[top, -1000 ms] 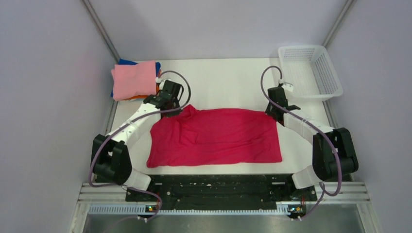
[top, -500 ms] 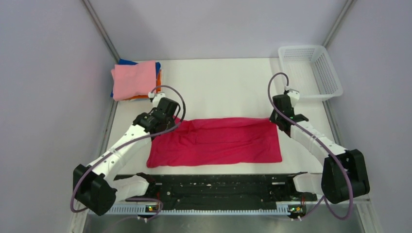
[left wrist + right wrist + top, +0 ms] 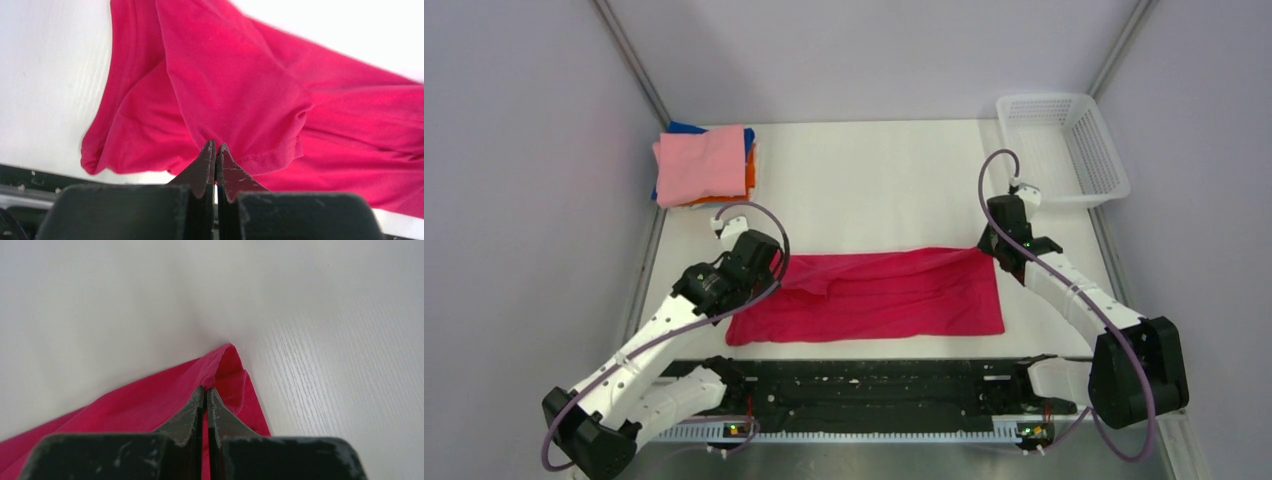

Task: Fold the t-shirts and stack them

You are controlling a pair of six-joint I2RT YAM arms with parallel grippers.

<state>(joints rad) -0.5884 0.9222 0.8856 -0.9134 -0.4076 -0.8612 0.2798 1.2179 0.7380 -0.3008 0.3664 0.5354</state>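
Note:
A crimson-red t-shirt (image 3: 874, 295) lies across the middle of the white table, its far half drawn over the near half. My left gripper (image 3: 769, 268) is shut on the shirt's far-left edge; in the left wrist view (image 3: 215, 145) the red cloth (image 3: 240, 100) is pinched at the tips. My right gripper (image 3: 990, 246) is shut on the far-right corner, also seen in the right wrist view (image 3: 205, 389) with the red cloth (image 3: 150, 400). A stack of folded shirts, light pink (image 3: 699, 164) on top with orange and blue edges showing, sits at the far left.
A white plastic mesh basket (image 3: 1059, 148) stands at the far right corner. Grey walls close in the table on both sides. A black rail (image 3: 874, 385) runs along the near edge between the arm bases.
Both grippers have pulled the shirt's far edge toward the near edge. The visible red shape has become a narrower band. The left arm has moved further near and left.

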